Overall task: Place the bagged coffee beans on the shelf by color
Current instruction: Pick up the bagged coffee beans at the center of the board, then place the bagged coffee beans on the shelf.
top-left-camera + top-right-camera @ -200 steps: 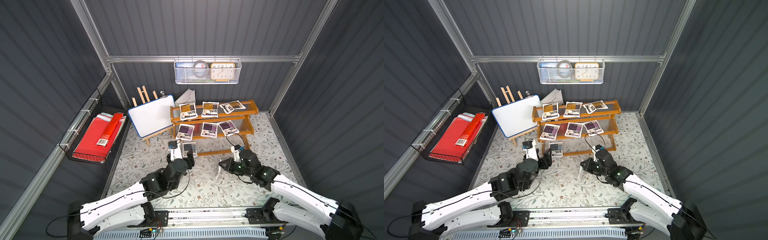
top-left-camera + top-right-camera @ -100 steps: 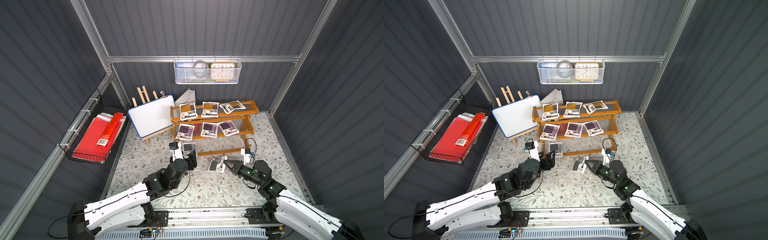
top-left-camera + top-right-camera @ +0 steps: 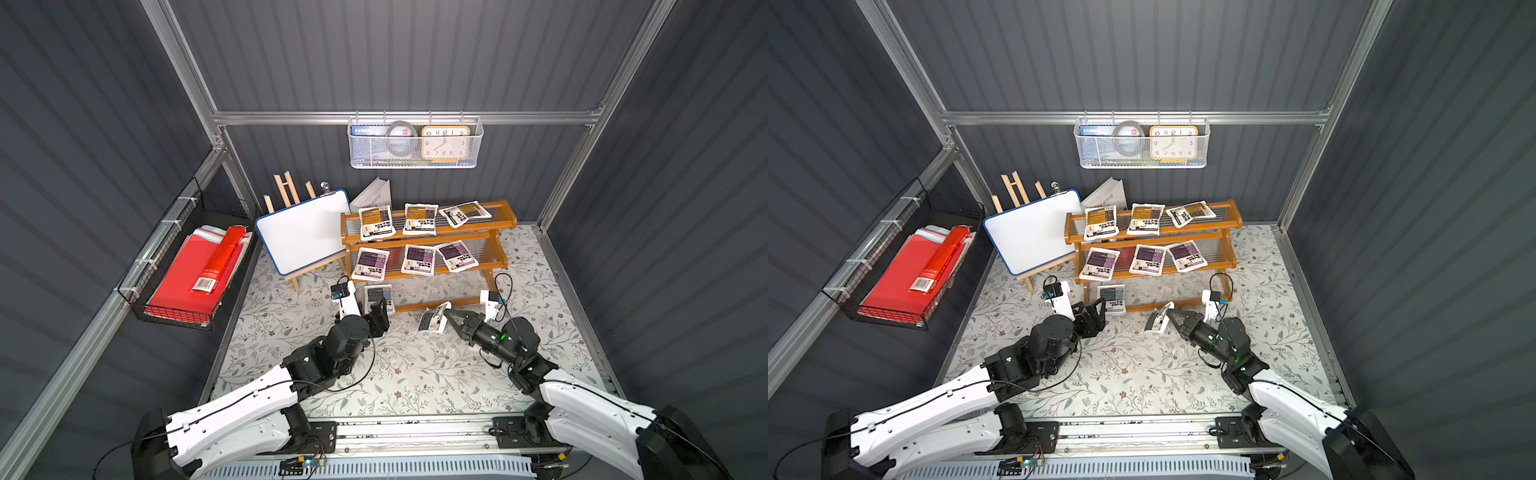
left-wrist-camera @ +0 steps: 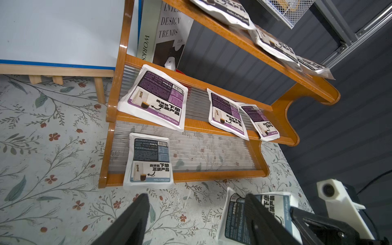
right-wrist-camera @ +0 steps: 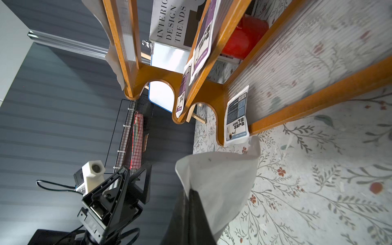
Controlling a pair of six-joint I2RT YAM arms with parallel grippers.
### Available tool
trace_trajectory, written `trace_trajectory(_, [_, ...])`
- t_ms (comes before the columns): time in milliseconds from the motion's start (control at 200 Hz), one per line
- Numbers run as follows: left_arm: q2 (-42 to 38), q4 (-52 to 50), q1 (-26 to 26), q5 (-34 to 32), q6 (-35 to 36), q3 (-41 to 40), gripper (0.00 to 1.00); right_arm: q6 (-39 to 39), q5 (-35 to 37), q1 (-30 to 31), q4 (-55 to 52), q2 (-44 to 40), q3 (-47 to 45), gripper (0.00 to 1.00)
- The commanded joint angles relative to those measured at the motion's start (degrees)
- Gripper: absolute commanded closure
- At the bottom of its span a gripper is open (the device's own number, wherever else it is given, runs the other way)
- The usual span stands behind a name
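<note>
The shelf [image 3: 505,220] [image 3: 1229,220] carries three orange-brown bagged coffee beans on its top tier [image 3: 419,219] and three purple ones on the middle tier [image 3: 418,259]. One grey-blue pouch [image 3: 379,296] [image 4: 149,163] [image 5: 236,118] lies on the bottom tier's left end. My right gripper [image 3: 449,318] [image 3: 1173,318] [image 5: 191,195] is shut on the edge of another grey-blue pouch [image 3: 432,321] [image 3: 1156,320] [image 4: 235,220] [image 5: 220,180], held above the floor just in front of the bottom tier. My left gripper [image 3: 379,313] [image 3: 1091,316] [image 4: 196,198] stands open and empty in front of the shelved grey-blue pouch.
A whiteboard on an easel [image 3: 305,232] stands left of the shelf, with a book [image 3: 374,195] behind. A black wire basket of red folders [image 3: 187,274] hangs on the left wall, a white wire basket [image 3: 411,143] on the back wall. The floor is a floral mat [image 3: 415,365].
My right arm has turned and raised the grey-blue pouch it already held a little higher, carrying it slightly toward the shelf. The left gripper has barely moved.
</note>
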Motion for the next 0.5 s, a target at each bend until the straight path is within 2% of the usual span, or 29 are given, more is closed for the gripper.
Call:
trace_trajectory(0, [-0.66, -0.14, 0.48, 0.48, -0.39, -0.51, 0.26, 1.12, -1.55, -0.40, 6.46, 0.67, 0.51, 1.00])
trace_trajectory(180, [-0.48, 0.02, 0.71, 0.73, -0.42, -0.92, 0.26, -3.75, -5.57, -0.96, -4.61, -0.77, 3.72, 1.00])
trace_trajectory(295, [-0.62, 0.78, 1.37, 3.32, 2.15, -1.26, 0.25, -8.01, -14.03, -0.96, -8.71, -1.58, 6.49, 1.00])
trace_trajectory(385, [-0.75, 1.29, 3.05, 7.24, 5.15, -1.19, 0.25, -14.15, -19.46, -1.02, -16.48, -2.83, 10.46, 1.00])
trace_trajectory(495, [-1.43, 1.26, 5.94, 11.00, 7.26, -0.64, 0.25, -18.54, -18.01, -1.06, -23.41, -3.86, 13.33, 1.00])
